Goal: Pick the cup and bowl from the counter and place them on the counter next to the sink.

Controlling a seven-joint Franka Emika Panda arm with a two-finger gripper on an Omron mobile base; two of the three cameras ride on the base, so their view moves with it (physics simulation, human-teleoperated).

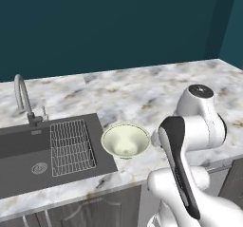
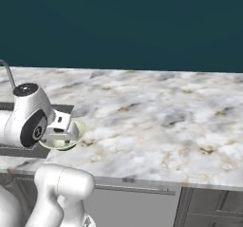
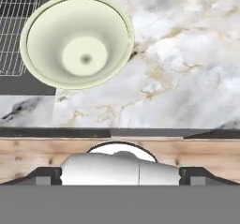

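At the left lay the dark grey recessed sink (image 1: 28,150), its wire rack (image 1: 71,146) and curved silver faucet (image 1: 23,98). Just right of it, the wide cream-green conical bowl (image 1: 126,140) sat upright on the white-and-grey marble counter (image 1: 142,93), overlapping the basin's edge. The two-finger gripper (image 2: 64,132) hung in front of the bowl and to its right, jaws spread, empty.

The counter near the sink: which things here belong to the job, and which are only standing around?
Belong to the job:
- bowl, upright on the counter beside the sink
- counter, where things get placed
- sink, the landmark for placing

Only standing around:
- wire rack in the sink
- faucet behind the sink
- drain
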